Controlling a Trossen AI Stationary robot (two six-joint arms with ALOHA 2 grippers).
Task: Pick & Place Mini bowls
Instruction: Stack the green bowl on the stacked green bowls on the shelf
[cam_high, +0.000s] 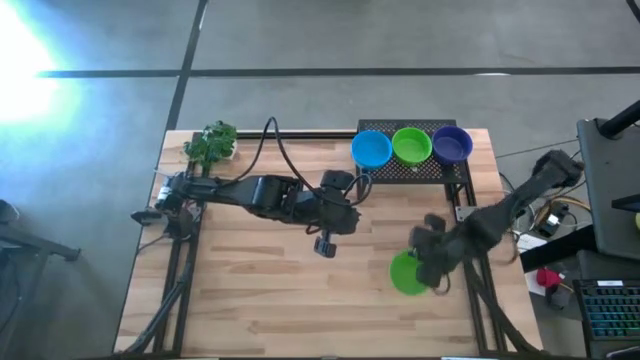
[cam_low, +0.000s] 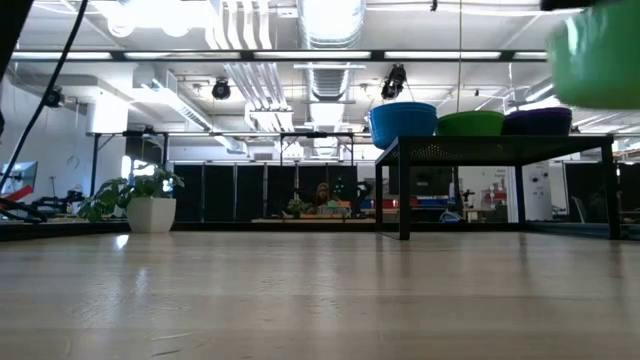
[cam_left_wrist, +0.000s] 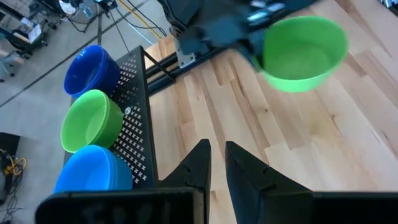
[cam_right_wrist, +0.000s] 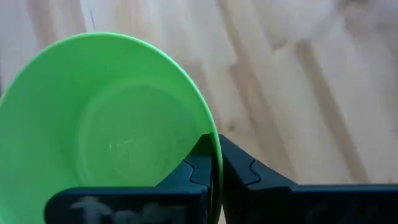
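Note:
A green mini bowl (cam_high: 405, 273) is held above the table near the right edge by my right gripper (cam_high: 430, 264), which is shut on it. The low view shows this green bowl (cam_low: 595, 58) high above the tabletop. On a black perforated rack (cam_high: 415, 171) at the far edge stand blue bowls (cam_high: 371, 149), green bowls (cam_high: 411, 145) and purple bowls (cam_high: 452, 144). My left gripper (cam_high: 325, 244) hovers over the table's middle and touches nothing. Its fingers (cam_left_wrist: 205, 163) show a narrow gap between them. My right gripper pinches the green bowl's rim (cam_right_wrist: 215, 163) on the side toward the table's right edge. One finger is inside the bowl and one outside. The fingers come from the right, slanting down. The bowl (cam_left_wrist: 305, 50) is lifted clear with its mouth up, slightly tilted.
A small leafy plant in a white pot (cam_high: 212, 143) stands at the far left corner. Cables run along the left arm (cam_high: 262, 193). Bare wooden tabletop (cam_high: 290, 300) lies along the near side. Equipment (cam_high: 600, 290) sits beyond the right edge.

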